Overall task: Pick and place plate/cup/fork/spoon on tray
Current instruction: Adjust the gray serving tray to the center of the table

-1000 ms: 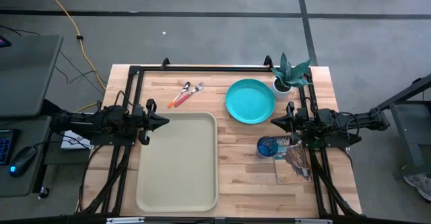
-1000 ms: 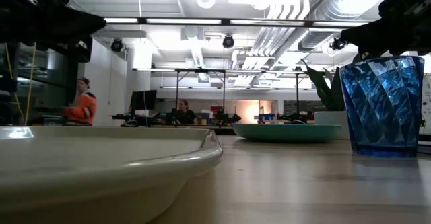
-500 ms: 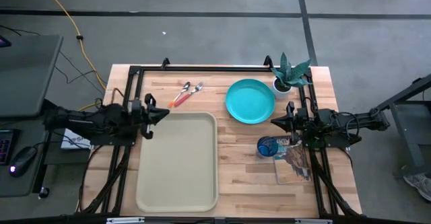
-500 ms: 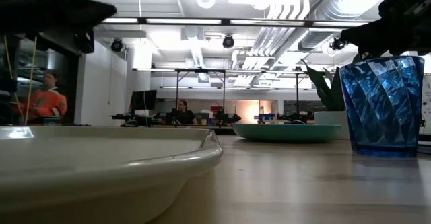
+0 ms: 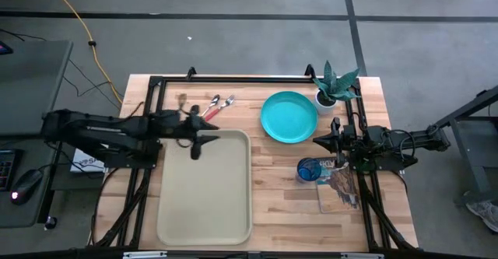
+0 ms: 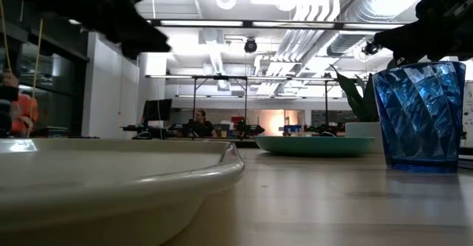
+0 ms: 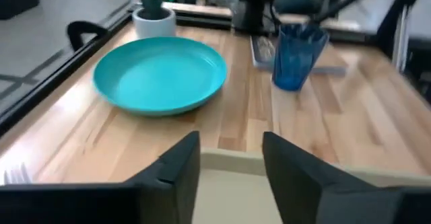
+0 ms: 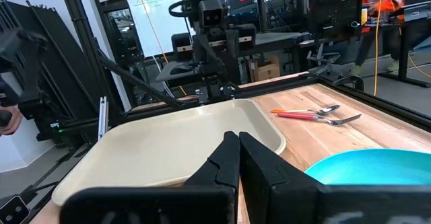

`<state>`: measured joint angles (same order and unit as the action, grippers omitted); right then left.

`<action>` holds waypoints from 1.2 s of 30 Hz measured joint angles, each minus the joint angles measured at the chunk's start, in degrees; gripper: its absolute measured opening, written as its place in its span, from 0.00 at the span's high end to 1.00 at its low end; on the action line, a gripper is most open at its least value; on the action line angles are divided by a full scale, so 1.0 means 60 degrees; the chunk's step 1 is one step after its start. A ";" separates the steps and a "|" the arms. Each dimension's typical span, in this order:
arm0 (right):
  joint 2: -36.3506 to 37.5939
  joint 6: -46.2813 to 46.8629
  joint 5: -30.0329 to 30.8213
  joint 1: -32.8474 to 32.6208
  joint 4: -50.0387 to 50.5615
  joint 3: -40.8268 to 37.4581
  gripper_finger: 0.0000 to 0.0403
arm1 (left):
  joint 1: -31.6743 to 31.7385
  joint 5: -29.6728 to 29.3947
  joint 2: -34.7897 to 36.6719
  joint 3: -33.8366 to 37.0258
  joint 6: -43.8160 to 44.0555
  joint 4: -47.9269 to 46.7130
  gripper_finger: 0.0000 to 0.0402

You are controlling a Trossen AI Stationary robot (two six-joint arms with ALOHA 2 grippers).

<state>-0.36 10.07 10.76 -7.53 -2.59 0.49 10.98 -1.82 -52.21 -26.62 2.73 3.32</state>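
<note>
The beige tray (image 5: 204, 185) lies on the table's left half. The turquoise plate (image 5: 289, 117) lies flat at the far right, and the blue cup (image 5: 309, 169) stands upright nearer, beside it. A fork and a spoon (image 5: 215, 107), one with a red handle, lie on the wood just beyond the tray's far edge. My left gripper (image 5: 208, 131) hovers open over the tray's far edge (image 7: 229, 161), facing the plate (image 7: 160, 75) and the cup (image 7: 296, 56). My right gripper (image 5: 320, 141) is shut and empty, between the plate and the cup.
A white pot with a green plant (image 5: 331, 89) stands at the far right corner. A printed magazine (image 5: 340, 187) lies under the right arm, next to the cup. Black frame rails (image 5: 233, 78) run along the table's far and side edges. People show in the room behind the table.
My left gripper has gone toward the table's right edge, from the tray's left far corner out over the tray's far edge, close to the fork and spoon. My right arm has kept still. No object has moved.
</note>
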 joint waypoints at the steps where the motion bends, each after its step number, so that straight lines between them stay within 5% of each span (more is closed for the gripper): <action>1: 0.0000 0.0000 -0.0002 -0.0004 0.0000 0.0002 1.00 | 0.0035 0.0022 -0.0531 -0.0302 -0.0323 -0.0005 0.60; 10: 0.0000 0.0000 -0.0002 -0.0002 0.0000 0.0004 1.00 | 0.0136 0.0632 -0.5312 -0.3434 -0.3745 -0.0213 0.51; 16: 0.0000 0.0000 0.0000 -0.0002 0.0000 0.0002 1.00 | -0.0198 0.1024 -0.6826 -0.4704 -0.4103 -0.2795 0.51; 21: 0.0000 0.0000 0.0000 -0.0001 0.0000 0.0001 1.00 | -0.1036 0.2187 -0.6847 -0.4741 -0.3261 -0.4343 0.57; 28: 0.0000 0.0000 -0.0004 0.0000 0.0000 0.0001 1.00 | -0.2975 0.1002 -0.6335 -0.4713 -0.2490 -0.5065 0.89; 30: 0.0001 0.0000 0.0000 -0.0003 0.0000 0.0000 1.00 | -0.3396 0.0483 -0.5905 -0.4425 -0.2253 -0.4726 0.97; 36: -0.0004 0.0000 0.0000 -0.0001 0.0000 0.0001 1.00 | -0.3848 -0.0526 -0.3597 -0.2090 -0.1077 -0.1801 0.99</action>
<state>-0.38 10.07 10.76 -7.54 -2.59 0.50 -12.11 -4.97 -73.79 -39.16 -3.73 -7.49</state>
